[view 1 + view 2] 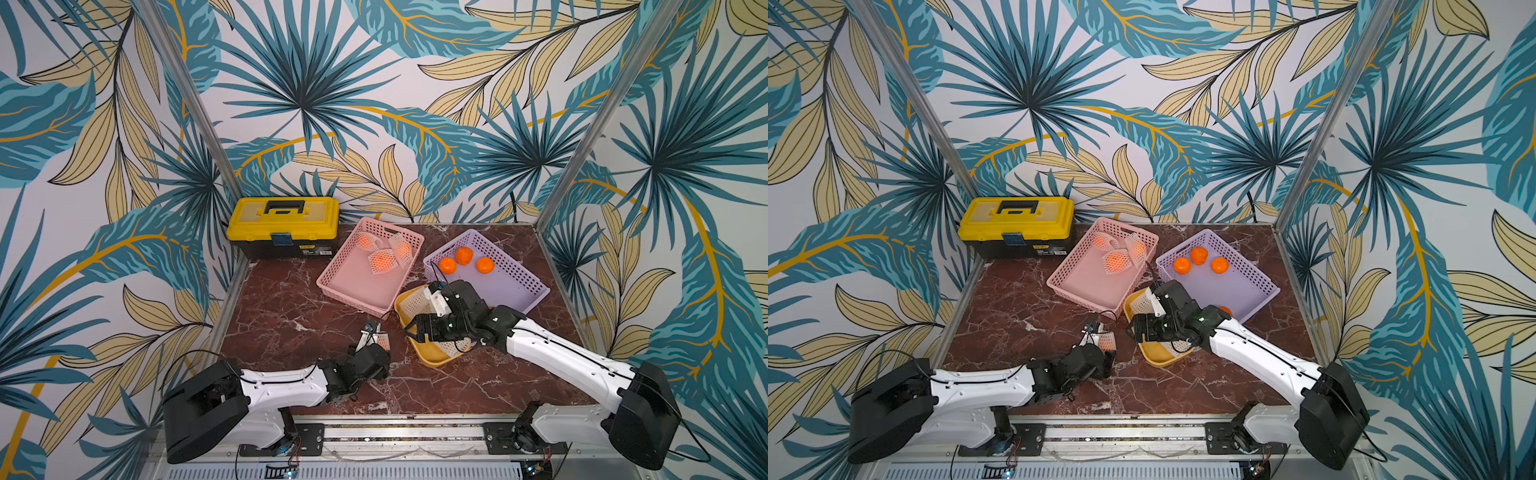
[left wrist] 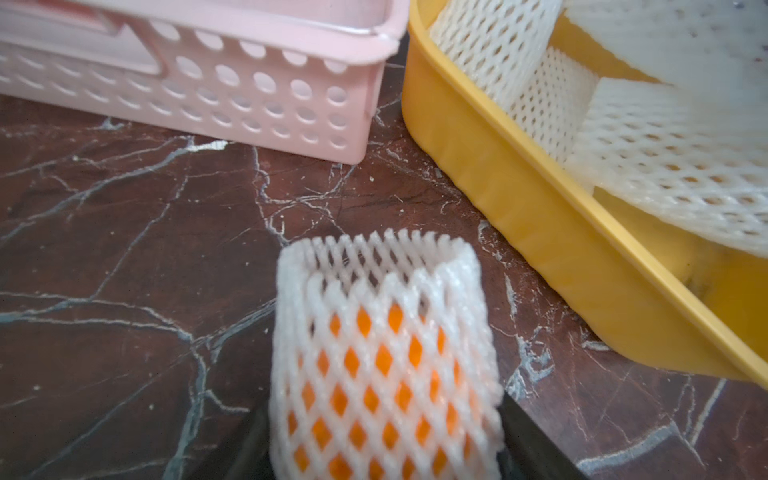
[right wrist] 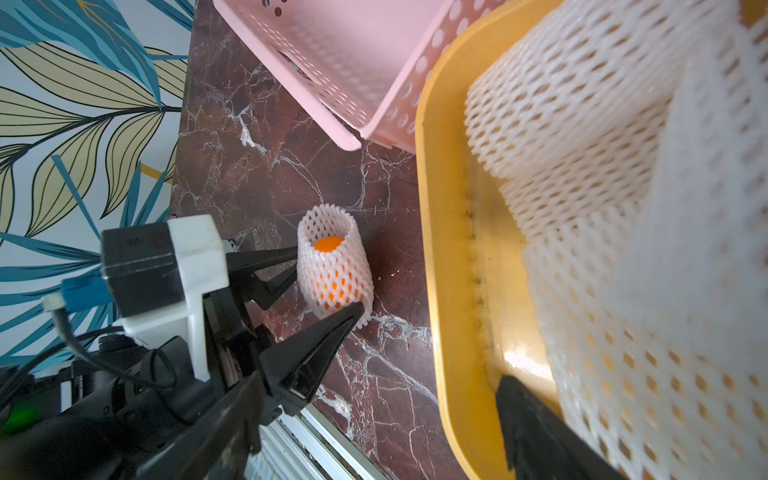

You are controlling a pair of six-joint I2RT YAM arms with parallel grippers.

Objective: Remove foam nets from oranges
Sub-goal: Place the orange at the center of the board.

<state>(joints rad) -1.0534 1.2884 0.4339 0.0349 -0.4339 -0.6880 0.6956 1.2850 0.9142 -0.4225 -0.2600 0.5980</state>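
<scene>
- The left pincer [image 3: 328,280] stands spread on either side of one netted orange [image 3: 334,270], which sits open end up on the marble table [image 1: 282,316]. Its tips are against the foam, but I cannot tell whether they squeeze.
- Just past its tips sits a pink basket [image 1: 338,253] with three more netted oranges [image 1: 382,262]. One yellow toolbox [image 1: 282,226] stands well beyond.
- The right pincer [image 1: 409,330], jaws wide and gripping nothing I can see, hangs over the yellow tray [image 1: 432,359]. At least three empty foam nets [image 3: 561,104] overlap there.
- Behind that pincer, a purple basket [image 1: 515,264] holds three bare oranges [image 1: 464,255]. A fourth orange [image 1: 1225,310] peeks past the arm.
</scene>
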